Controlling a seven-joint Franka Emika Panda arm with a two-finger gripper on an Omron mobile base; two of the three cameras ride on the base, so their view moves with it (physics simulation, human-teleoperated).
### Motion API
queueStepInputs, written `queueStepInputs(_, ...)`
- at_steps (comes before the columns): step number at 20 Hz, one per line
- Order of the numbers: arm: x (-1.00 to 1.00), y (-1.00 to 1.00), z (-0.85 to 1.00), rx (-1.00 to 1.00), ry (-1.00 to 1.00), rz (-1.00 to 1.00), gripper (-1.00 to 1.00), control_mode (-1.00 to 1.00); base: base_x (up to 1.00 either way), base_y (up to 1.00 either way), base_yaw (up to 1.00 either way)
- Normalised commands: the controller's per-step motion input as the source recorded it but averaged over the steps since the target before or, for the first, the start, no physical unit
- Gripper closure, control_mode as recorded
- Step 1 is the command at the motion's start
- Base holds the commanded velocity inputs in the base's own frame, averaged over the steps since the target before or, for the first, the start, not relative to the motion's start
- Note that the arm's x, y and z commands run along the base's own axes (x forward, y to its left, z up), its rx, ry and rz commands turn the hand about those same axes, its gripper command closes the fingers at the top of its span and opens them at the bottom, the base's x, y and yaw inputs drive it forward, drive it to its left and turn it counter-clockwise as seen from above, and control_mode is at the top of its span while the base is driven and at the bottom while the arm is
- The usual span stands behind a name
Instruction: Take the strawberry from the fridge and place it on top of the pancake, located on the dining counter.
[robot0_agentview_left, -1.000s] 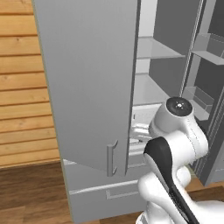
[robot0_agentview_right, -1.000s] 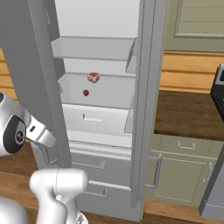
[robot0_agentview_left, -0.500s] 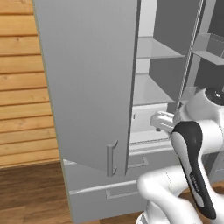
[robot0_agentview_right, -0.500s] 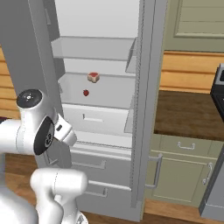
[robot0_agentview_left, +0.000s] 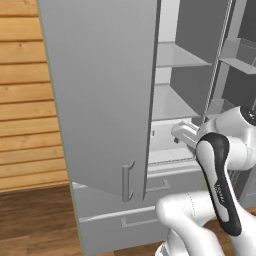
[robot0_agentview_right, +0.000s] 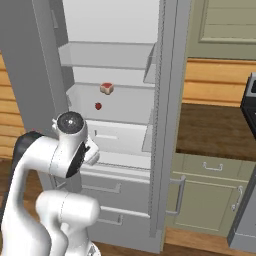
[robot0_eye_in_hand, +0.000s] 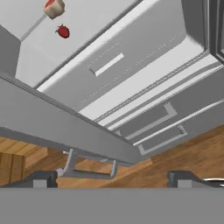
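Observation:
The strawberry (robot0_agentview_right: 98, 106) is a tiny dark red berry lying on a pale shelf inside the open fridge (robot0_agentview_right: 120, 125). In the hand view the strawberry (robot0_eye_in_hand: 63, 31) sits far off at the upper left, well apart from my gripper (robot0_eye_in_hand: 113, 177). The gripper is open, its two dark fingertips (robot0_eye_in_hand: 43, 178) spread wide with nothing between them. It is low, in front of the fridge's drawers (robot0_eye_in_hand: 153, 124) and beside the open door's lower edge. The pancake and the dining counter are out of view.
A pale block with a red top (robot0_agentview_right: 106, 88) stands just behind the strawberry. The fridge's big open left door (robot0_agentview_left: 100, 90) hangs close on my arm's left, its bar handle (robot0_eye_in_hand: 87, 169) near the fingers. Door bins (robot0_agentview_left: 240, 55) are on the right. A dark worktop (robot0_agentview_right: 215, 130) adjoins the fridge.
My arm has swung to the right, from beside the open door to in front of the fridge's opening. The strawberry and the block have not moved.

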Motion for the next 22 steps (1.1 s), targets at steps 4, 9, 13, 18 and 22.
queueStepInputs(4,0.28,-0.12,-0.39,0.13,0.0,0.03,-1.0,-1.0,0.0,0.0,0.0)
queueStepInputs(9,0.51,-0.02,-0.18,0.19,-0.02,0.04,-1.0,-1.0,0.0,0.0,0.0)
queueStepInputs(13,0.57,0.0,-0.02,0.18,0.0,0.04,-1.0,-1.0,0.0,0.0,0.0)
queueStepInputs(18,0.53,0.0,0.0,0.18,0.0,0.09,-1.0,-1.0,0.0,0.0,0.0)
queueStepInputs(22,0.6,0.0,0.0,0.16,0.0,0.08,-1.0,-1.0,0.0,0.0,0.0)
